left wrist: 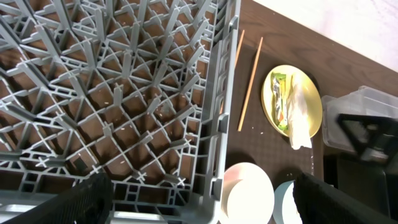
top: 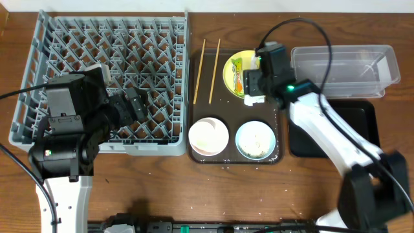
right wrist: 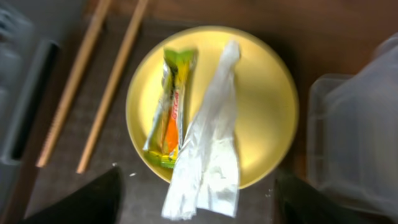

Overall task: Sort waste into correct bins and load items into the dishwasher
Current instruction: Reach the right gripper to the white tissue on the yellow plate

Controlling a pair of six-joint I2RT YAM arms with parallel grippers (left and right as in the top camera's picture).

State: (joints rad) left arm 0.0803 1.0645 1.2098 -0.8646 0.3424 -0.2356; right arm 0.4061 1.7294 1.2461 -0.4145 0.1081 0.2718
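Note:
A yellow plate (right wrist: 267,106) on the brown serving tray (top: 223,110) carries a yellow-green wrapper (right wrist: 173,112) and a long white napkin (right wrist: 211,155) that hangs over its near rim. My right gripper (right wrist: 196,202) is open above that napkin end, one finger on each side, touching nothing. Two chopsticks (top: 214,71) lie left of the plate. A white bowl (top: 208,136) and a light blue bowl (top: 255,140) holding rice grains sit at the tray's front. My left gripper (left wrist: 208,202) hangs open over the front right corner of the grey dish rack (top: 110,58), holding nothing.
The clear plastic tub (top: 343,68) stands at the right, with the black tray (top: 352,129) in front of it. Loose rice grains are scattered on the wooden table near the front edge. The rack's right wall stands close against the serving tray.

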